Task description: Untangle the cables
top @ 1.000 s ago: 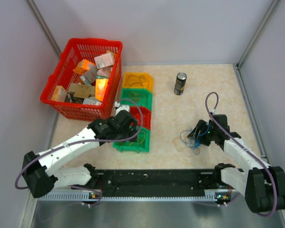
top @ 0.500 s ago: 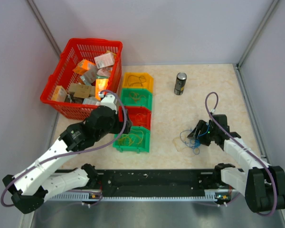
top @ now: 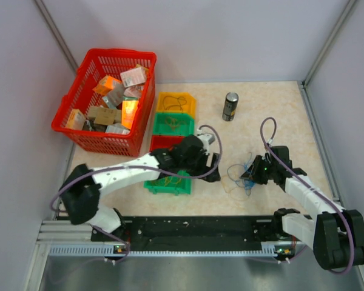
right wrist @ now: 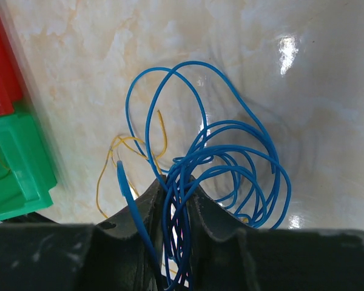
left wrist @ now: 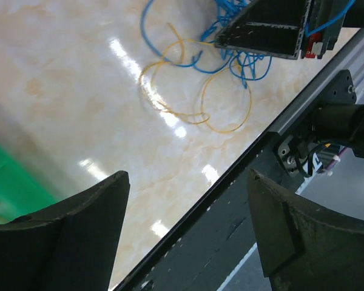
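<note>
Top external: the cables (top: pixel 239 176) lie as a small tangle on the table (top: pixel 279 115), right of centre. The right gripper (top: pixel 252 172) sits at the tangle's right edge, touching it. The left gripper (top: pixel 215 173) is just beside the left edge, apart from the wires. A row of bins (top: pixel 176 104) runs left of centre. A red basket (top: pixel 85 79) at upper left holds cartons with print too small to read. A can (top: pixel 230 107) stands above centre, its label unreadable.

Left wrist: blue loops (left wrist: pixel 148 36) and an orange strand (left wrist: pixel 227 128) lie in the upper middle, ahead of the dark fingers (left wrist: pixel 79 242) at the bottom corners. The jaws stand wide apart with only bare table between them. The right gripper shows at the top edge, over the blue loops. A metal rail (left wrist: pixel 291 127) crosses the lower right.

Right wrist: the blue loops fan upward from bottom centre, their lower ends bunched and pinched between the clenched fingers (right wrist: pixel 139 212). The orange strand lies just left of them; whether it is in the grip cannot be told. A red bin and a green bin (right wrist: pixel 18 170) below it share the left edge.
</note>
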